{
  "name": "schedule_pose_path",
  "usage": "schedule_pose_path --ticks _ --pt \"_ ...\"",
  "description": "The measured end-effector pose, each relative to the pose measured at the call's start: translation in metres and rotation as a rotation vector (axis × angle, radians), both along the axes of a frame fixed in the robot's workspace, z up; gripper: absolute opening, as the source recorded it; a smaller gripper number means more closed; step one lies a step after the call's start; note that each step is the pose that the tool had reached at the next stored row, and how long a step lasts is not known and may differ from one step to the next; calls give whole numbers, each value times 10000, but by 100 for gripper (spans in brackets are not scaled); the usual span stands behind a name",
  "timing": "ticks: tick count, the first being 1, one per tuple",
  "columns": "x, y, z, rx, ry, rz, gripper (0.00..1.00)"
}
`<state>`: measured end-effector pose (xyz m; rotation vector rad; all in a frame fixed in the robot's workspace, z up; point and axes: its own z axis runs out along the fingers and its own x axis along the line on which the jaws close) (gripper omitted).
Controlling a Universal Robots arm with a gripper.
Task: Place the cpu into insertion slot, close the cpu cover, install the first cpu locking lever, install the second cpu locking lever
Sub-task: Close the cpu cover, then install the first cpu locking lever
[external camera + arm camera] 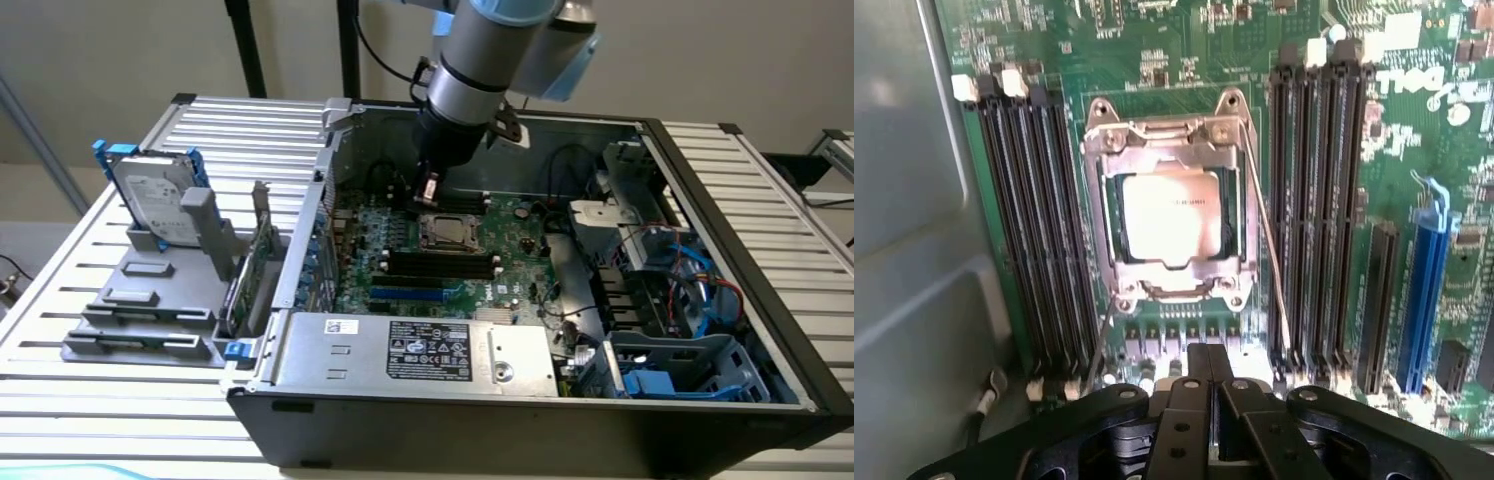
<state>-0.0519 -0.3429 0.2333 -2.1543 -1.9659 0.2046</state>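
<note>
The pale square cpu (1172, 215) lies in the insertion slot (1232, 215) on the green motherboard. The silvery cpu cover (1172, 135) is folded down around it, and the chip shows through the cut-out. A thin locking lever (1269, 250) runs along one side of the socket, slanting away from the frame. The end of another lever (1099, 350) shows at the opposite corner. My gripper (1209, 372) is shut with nothing between its fingers, just off the socket's edge. In the exterior view the gripper (430, 190) hangs close above the board, behind the socket (447, 232).
Black memory slots (1034, 230) flank the socket on both sides, with a second bank (1319, 210) opposite. A grey labelled power-supply box (420, 350) sits at the case's front. Cables and blue drive bays (681, 370) fill the exterior view's right. A hard drive (150, 200) stands outside the case.
</note>
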Motion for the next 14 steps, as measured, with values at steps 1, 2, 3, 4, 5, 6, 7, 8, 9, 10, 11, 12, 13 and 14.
schedule_pose_path --ticks 1,2,3,4,5,6,7,8,9,10,11,12,13,14 --pt "-33 -3 11 1 0 0 11" --pt "-65 -4 20 3 0 1 11" --pt "-98 -5 30 4 0 -1 11" --pt "-130 -5 39 6 1 -1 11" --pt "-162 -6 47 9 1 -3 11" --pt "-193 -5 53 15 0 -8 11" --pt "-226 -5 58 23 0 -22 11" --pt "-255 -5 61 29 0 -37 11" --pt "-282 -5 61 34 0 -61 11" --pt "-306 -5 62 36 0 -91 11" --pt "-320 -5 62 37 -1 -151 11" --pt "-322 -5 62 35 0 -195 11" --pt "-322 -5 62 36 0 -196 11" --pt "-322 -5 62 37 0 -196 11"
